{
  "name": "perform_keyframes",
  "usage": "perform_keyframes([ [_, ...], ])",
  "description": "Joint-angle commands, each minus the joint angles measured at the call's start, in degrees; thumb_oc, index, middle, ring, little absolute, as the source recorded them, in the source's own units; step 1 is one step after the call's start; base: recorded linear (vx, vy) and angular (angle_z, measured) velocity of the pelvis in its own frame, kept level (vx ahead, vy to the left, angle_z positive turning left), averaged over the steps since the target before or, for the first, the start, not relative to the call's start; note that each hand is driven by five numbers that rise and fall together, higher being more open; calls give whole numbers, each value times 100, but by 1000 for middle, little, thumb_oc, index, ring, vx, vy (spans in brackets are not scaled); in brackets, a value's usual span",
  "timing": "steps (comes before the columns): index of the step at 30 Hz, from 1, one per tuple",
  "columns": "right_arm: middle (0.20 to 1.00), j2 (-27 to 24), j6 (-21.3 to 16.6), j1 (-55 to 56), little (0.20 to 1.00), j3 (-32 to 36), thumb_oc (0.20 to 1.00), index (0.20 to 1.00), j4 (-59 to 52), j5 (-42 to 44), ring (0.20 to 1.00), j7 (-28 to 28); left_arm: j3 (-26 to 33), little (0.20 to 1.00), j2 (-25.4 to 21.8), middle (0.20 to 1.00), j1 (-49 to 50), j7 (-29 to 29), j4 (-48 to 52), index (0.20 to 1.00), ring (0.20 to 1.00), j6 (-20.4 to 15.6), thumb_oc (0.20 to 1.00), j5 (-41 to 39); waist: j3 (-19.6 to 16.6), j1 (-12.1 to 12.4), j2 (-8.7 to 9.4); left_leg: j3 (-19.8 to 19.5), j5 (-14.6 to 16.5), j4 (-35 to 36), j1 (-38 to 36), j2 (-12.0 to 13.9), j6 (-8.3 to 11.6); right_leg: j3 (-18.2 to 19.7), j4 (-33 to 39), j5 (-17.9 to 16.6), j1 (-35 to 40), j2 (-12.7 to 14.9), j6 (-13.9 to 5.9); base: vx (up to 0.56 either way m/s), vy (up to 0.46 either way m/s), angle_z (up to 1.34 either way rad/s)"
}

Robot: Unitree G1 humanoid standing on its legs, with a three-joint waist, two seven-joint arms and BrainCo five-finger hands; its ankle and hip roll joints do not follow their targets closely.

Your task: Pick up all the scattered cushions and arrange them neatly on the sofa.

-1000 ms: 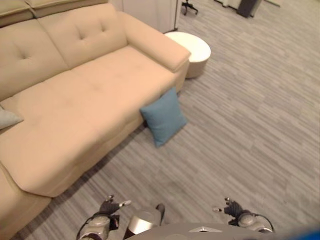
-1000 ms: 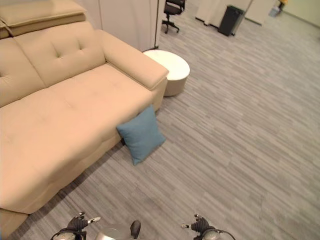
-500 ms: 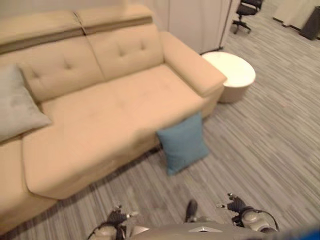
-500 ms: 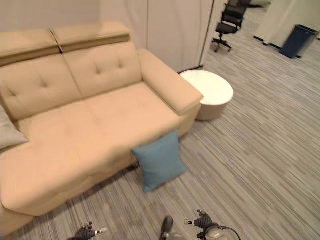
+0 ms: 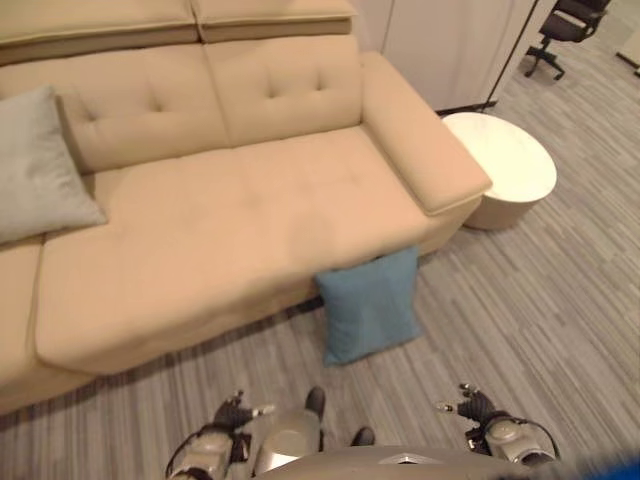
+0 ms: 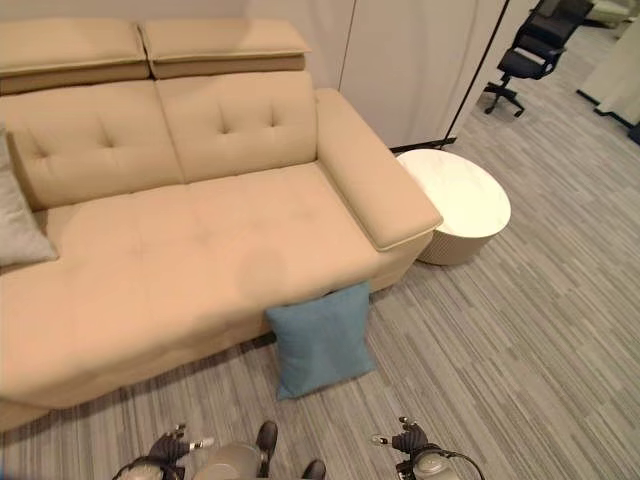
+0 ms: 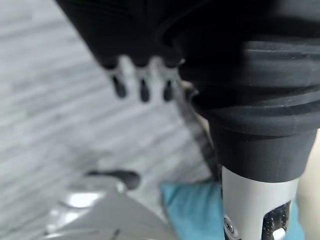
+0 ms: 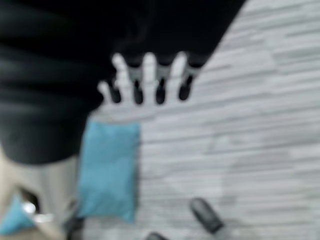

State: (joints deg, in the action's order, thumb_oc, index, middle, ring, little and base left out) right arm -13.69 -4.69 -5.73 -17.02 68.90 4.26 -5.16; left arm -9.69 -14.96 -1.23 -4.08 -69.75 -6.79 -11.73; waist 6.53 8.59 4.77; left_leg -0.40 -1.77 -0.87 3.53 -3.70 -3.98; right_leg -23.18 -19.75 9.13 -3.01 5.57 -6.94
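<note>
Left hand [image 5: 232,415] and right hand [image 5: 472,407] hang low at the near edge, fingers straight and spread, holding nothing. Beyond them, a square teal fabric cushion [image 5: 368,305] stands on the grey striped carpet floor [image 5: 540,300], leaning against the front of the beige upholstered sofa [image 5: 230,220]. A grey fabric cushion [image 5: 35,165] rests on the sofa's far left seat. A round white side table [image 5: 505,170] stands far right.

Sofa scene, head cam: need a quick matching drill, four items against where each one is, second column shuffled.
Items:
1. blue cushion
2. grey cushion
3. round white table
4. black office chair

Places:
A. on the floor beyond the sofa's armrest
B. far back on the carpet, near the upper corner of the view
C. on the floor, leaning against the sofa's front
D. on the seat, propped against the backrest

Pairs: 1-C, 2-D, 3-A, 4-B
</note>
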Motion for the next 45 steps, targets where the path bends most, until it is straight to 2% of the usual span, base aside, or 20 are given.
perform_keyframes([
  [1, 1000, -74, -97, -223, 1000, 64, 1000, 1000, -208, -15, 1000, 15, 20, 1000, -165, 1000, -186, 46, 28, 1000, 1000, -127, 1000, 150, -20, 208, 111, -454, 144, 133, -235, -94, 335, 329, 854, -1033, 142, 122, -215, 171, -64, 77],
  [4, 1000, -68, -118, -224, 1000, 43, 1000, 1000, -264, -2, 1000, 10, -6, 1000, -180, 1000, -194, 64, 54, 1000, 1000, -155, 1000, 135, -59, 223, 68, -578, 174, 218, -316, -15, 366, 460, 1152, -1080, 127, 247, -198, 160, -107, 74],
  [5, 1000, -58, -117, -226, 1000, 27, 1000, 1000, -315, -2, 1000, 6, -27, 1000, -185, 1000, -203, 50, 81, 1000, 1000, -177, 1000, 155, -50, 248, 72, -733, 246, 188, -378, 32, 423, 673, 1473, -1319, 104, 502, -283, 165, -161, 69],
  [7, 1000, -49, -111, -216, 1000, 18, 1000, 1000, -299, -25, 1000, -6, -48, 1000, -180, 1000, -216, 44, 50, 1000, 1000, -178, 1000, 176, -32, 242, 81, -834, 298, 152, -392, 46, 443, 794, 1598, -1496, 103, 616, -343, 152, -185, 72],
  [8, 1000, -73, -70, -237, 1000, -39, 1000, 1000, -277, -177, 1000, -21, -72, 1000, -204, 1000, -249, 42, 13, 1000, 1000, -181, 1000, 187, -24, 276, 135, -1034, 407, 44, -380, 73, 513, 919, 1748, -1739, 100, 840, -453, 99, -143, 51],
  [10, 1000, -105, -50, -282, 1000, 3, 1000, 1000, -247, -178, 1000, -39, -35, 1000, -224, 1000, -257, 30, 17, 1000, 1000, -190, 1000, 141, -12, 345, 191, -1105, 478, -61, -330, 123, 580, 687, 1868, -1915, 223, 1031, -563, 84, -261, 80],
  [12, 1000, -107, -45, -332, 1000, -5, 1000, 1000, -230, -192, 1000, -57, -6, 1000, -240, 1000, -258, 19, 9, 1000, 1000, -189, 1000, 115, -17, 388, 234, -1119, 472, -72, -298, 174, 610, 642, 1909, -1881, 292, 1010, -575, 36, -226, 52],
  [13, 1000, -108, -65, -342, 1000, -64, 1000, 1000, -305, -199, 1000, -34, 10, 1000, -263, 1000, -242, -11, -45, 1000, 1000, -198, 1000, 100, -78, 416, 295, -1127, 418, 3, -303, 282, 692, 682, 2039, -1577, 384, 830, -529, 31, -131, 13],
  [14, 1000, -108, -65, -341, 1000, -65, 1000, 1000, -305, -199, 1000, -34, 10, 1000, -263, 1000, -241, -11, -44, 1000, 1000, -199, 1000, 99, -79, 413, 293, -1130, 416, 10, -308, 287, 695, 678, 2040, -1575, 388, 826, -527, 57, -221, 20],
  [19, 1000, -242, -155, -369, 1000, -145, 1000, 1000, -462, -58, 1000, -99, -184, 1000, -142, 1000, -326, -15, -12, 1000, 1000, -214, 1000, 48, -109, 287, 133, -1489, -18, 354, -162, 732, 1086, 327, 2202, -1100, 529, 368, -276, 29, -262, 31],
  [22, 1000, -294, -159, -371, 1000, -163, 1000, 1000, -447, -39, 1000, -115, -255, 1000, -61, 1000, -383, 10, 13, 1000, 1000, -208, 1000, 31, -23, 205, 106, -1455, -95, 201, 61, 692, 1139, 183, 2331, -1066, 589, 304, -212, -35, -167, 80],
  [23, 1000, -322, -157, -364, 1000, -154, 1000, 1000, -427, -26, 1000, -126, -287, 1000, -13, 1000, -399, 22, 15, 1000, 1000, -207, 1000, 31, 43, 185, 87, -1325, -102, 122, 141, 656, 1134, 127, 2403, -1060, 660, 274, -193, -71, -175, 61],
  [26, 1000, -369, -144, -308, 1000, -60, 1000, 1000, -405, 40, 1000, -118, -361, 1000, 64, 1000, -391, 69, 101, 1000, 1000, -164, 1000, 168, 46, -117, 133, -90, 20, -276, 357, 583, 926, -29, 2475, -1021, 649, 225, -123, -43, -141, 83],
  [30, 1000, -292, -119, -241, 1000, -53, 1000, 1000, -309, 55, 1000, -72, -324, 1000, 86, 1000, -277, 85, 5, 1000, 1000, -138, 1000, 280, -95, -140, 120, 65, -3, 84, 286, 207, 725, 31, 2475, -991, 632, 47, -113, 100, -62, 19],
  [35, 1000, -116, -128, -301, 1000, -117, 1000, 1000, -244, 9, 1000, -18, -208, 1000, 67, 1000, -195, 68, -59, 1000, 1000, -132, 1000, 235, -50, 72, 230, -195, 165, -51, 268, 34, 615, 164, 1994, -873, 611, 103, -141, 158, 56, -28],
  [37, 1000, -44, -113, -311, 1000, -108, 1000, 1000, -283, -17, 1000, 0, -168, 1000, 5, 1000, -202, 71, -38, 1000, 1000, -131, 1000, 211, -5, 122, 234, -175, 264, -76, 180, 71, 526, 169, 1392, -817, 456, 244, -214, 163, 110, -24],
  [38, 1000, -5, -124, -337, 1000, -94, 1000, 1000, -291, 13, 1000, 14, -151, 1000, -39, 1000, -221, 63, -15, 1000, 1000, -142, 1000, 181, 64, 138, 237, -249, 346, -182, 104, 46, 434, 342, 799, -991, 217, 364, -329, 161, 114, -19],
  [40, 1000, 12, -134, -351, 1000, -100, 1000, 1000, -324, 22, 1000, 14, -182, 1000, -74, 1000, -251, 55, 24, 1000, 1000, -150, 1000, 159, 129, 99, 217, -299, 375, -279, 92, 43, 390, 521, 454, -1078, 34, 372, -386, 142, 73, -32],
  [41, 1000, 21, -127, -374, 1000, -134, 1000, 1000, -341, 26, 1000, 18, -229, 1000, -124, 1000, -318, 43, 35, 1000, 1000, -160, 1000, 196, 133, 42, 195, -470, 468, -330, 25, 39, 358, 904, 533, -1011, -131, 309, -312, 153, 41, -14],
  [45, 1000, -27, -128, -317, 1000, -142, 1000, 1000, -419, 4, 1000, 15, -204, 1000, -142, 1000, -313, -9, 126, 1000, 1000, -220, 1000, 76, 133, 63, 138, -679, 529, -239, -126, 114, 413, 1056, 1222, -1139, -139, 527, -256, 184, -67, 17],
])
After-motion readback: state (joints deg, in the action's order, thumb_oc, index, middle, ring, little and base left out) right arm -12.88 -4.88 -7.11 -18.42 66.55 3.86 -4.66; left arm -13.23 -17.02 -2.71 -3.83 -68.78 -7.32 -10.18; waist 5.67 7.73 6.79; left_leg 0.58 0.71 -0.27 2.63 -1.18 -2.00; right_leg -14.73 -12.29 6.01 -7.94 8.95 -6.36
